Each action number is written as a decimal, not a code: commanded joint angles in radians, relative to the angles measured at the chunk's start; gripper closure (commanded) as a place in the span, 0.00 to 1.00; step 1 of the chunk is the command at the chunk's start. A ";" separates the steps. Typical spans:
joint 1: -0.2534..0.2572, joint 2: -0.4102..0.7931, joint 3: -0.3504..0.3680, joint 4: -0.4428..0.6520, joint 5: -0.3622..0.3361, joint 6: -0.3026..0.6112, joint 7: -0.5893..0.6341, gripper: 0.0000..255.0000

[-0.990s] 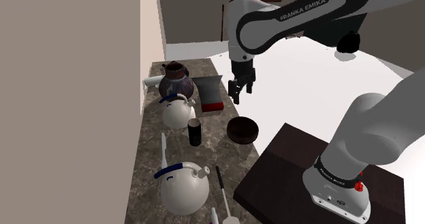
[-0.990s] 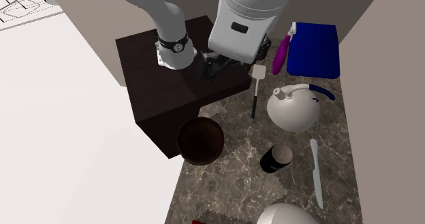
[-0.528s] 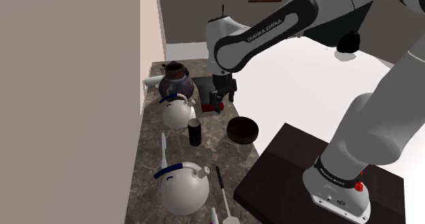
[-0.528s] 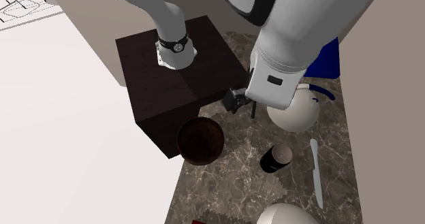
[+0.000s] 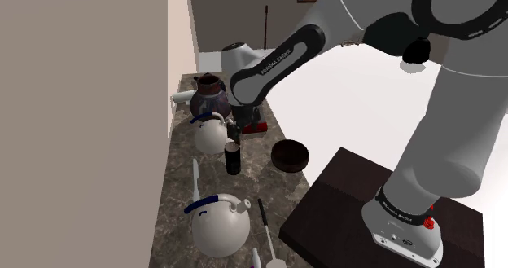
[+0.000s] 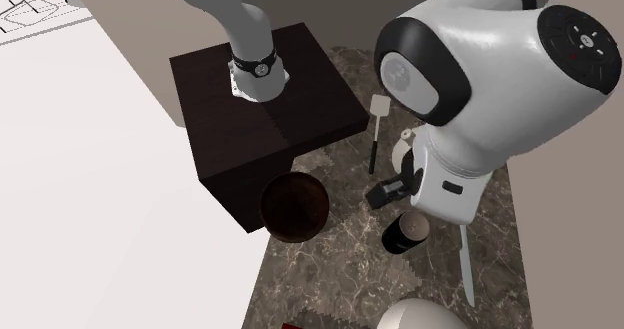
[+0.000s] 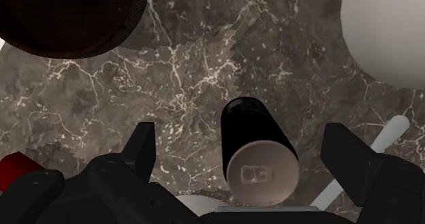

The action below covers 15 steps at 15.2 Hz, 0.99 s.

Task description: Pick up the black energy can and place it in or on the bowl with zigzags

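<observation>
Both gripper fingers (image 7: 141, 150) wide apart, empty; black can (image 7: 257, 158) upright below them, untouched

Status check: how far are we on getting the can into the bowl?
Done: the hand is lined up over the upright black can. In hand: nothing gripped; the open fingers are still above it. Left: lower around the can, close, lift, carry to the dark bowl, release.
</observation>
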 commanded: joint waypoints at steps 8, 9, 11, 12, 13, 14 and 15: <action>0.039 0.253 -0.010 0.178 -0.057 0.092 0.066 0.00; 0.039 0.262 -0.011 0.175 -0.060 0.103 0.068 0.00; 0.040 0.280 -0.014 0.171 -0.064 0.125 0.071 0.00; 0.041 0.289 -0.015 0.170 -0.066 0.135 0.072 0.00; 0.041 0.294 -0.016 0.169 -0.067 0.141 0.073 0.00; 0.041 0.294 -0.016 0.169 -0.067 0.141 0.073 0.00; 0.041 0.294 -0.016 0.169 -0.067 0.141 0.073 0.00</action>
